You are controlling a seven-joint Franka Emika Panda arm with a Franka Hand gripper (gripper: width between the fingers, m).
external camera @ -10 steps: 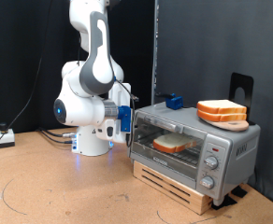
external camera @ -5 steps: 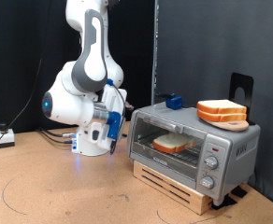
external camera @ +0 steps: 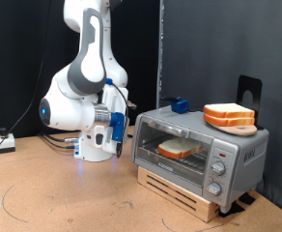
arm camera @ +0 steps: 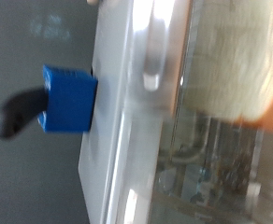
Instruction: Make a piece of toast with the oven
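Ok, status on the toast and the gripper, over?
Gripper beside the oven, off its left end in the exterior view, holding nothing. Piece of toast inside on the rack, door shut. Stack of slices on top.

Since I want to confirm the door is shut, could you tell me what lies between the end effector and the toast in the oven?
In the exterior view, the oven's closed glass door separates the end effector from the toast.

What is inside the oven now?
Inside the oven, behind its closed glass door, one piece of toast lies on the rack. The rear interior is not visible.
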